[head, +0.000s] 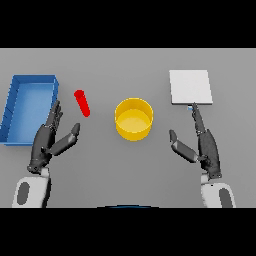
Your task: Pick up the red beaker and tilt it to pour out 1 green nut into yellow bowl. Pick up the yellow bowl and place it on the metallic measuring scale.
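The red beaker [82,102] stands on the grey table, left of centre, slightly tilted in view. A yellow bowl [133,119] sits at the middle of the table; I cannot make out anything inside it. The metallic measuring scale [190,87] is a pale square plate at the back right. My left hand [49,139] is open, below and to the left of the beaker, apart from it. My right hand [202,144] is open too, right of the bowl, its fingertips reaching toward the scale's near edge.
A blue tray [11,107] with raised walls lies at the far left, close beside my left hand. Grey table surface lies between the bowl and each hand.
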Controlling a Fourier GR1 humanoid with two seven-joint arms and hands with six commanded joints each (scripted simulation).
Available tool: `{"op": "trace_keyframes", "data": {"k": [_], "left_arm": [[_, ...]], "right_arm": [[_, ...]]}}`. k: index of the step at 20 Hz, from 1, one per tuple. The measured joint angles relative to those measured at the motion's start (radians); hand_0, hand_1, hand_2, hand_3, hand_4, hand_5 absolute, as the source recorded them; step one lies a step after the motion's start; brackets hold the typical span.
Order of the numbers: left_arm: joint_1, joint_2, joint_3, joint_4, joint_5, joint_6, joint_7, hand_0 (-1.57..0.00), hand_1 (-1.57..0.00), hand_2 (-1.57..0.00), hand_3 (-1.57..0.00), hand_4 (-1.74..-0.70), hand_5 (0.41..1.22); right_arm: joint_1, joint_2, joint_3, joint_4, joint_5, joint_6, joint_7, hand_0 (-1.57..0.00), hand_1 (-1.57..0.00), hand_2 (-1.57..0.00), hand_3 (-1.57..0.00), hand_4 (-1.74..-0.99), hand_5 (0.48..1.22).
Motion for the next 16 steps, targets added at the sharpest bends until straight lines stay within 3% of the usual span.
{"op": "trace_keyframes", "data": {"k": [3, 6, 8, 10, 16], "left_arm": [[-0.014, 0.010, -0.015, -0.010, -0.023, 0.000, 0.049, 0.00, 0.00, 0.00, 0.00, -1.23, 0.662], [-0.016, 0.002, -0.038, 0.008, -0.047, -0.005, 0.045, 0.00, 0.00, 0.00, 0.00, -1.28, 0.691], [-0.091, 0.002, -0.011, 0.080, -0.025, -0.011, 0.070, 0.00, 0.00, 0.00, 0.00, -1.33, 0.713], [-0.130, 0.000, 0.006, 0.149, -0.019, -0.016, 0.044, 0.00, 0.00, 0.00, 0.00, -1.37, 0.732], [-0.267, 0.001, 0.041, 0.333, -0.047, 0.009, 0.018, 0.00, 0.00, 0.00, 0.00, -1.36, 0.726]], "right_arm": [[0.007, -0.002, 0.009, -0.014, 0.016, 0.000, 0.025, 0.00, 0.00, 0.00, 0.00, -1.245, 0.681], [0.001, -0.003, 0.007, -0.018, -0.004, 0.016, 0.033, 0.00, 0.00, 0.00, 0.00, -1.265, 0.680], [0.006, 0.007, 0.011, -0.026, -0.027, 0.033, 0.018, 0.00, 0.00, 0.00, 0.00, -1.280, 0.679], [0.021, 0.003, 0.003, -0.025, -0.037, 0.035, 0.008, 0.00, 0.00, 0.00, 0.00, -1.296, 0.677], [0.006, 0.007, -0.008, -0.027, -0.056, 0.036, 0.024, 0.00, 0.00, 0.00, 0.00, -1.331, 0.686]]}}
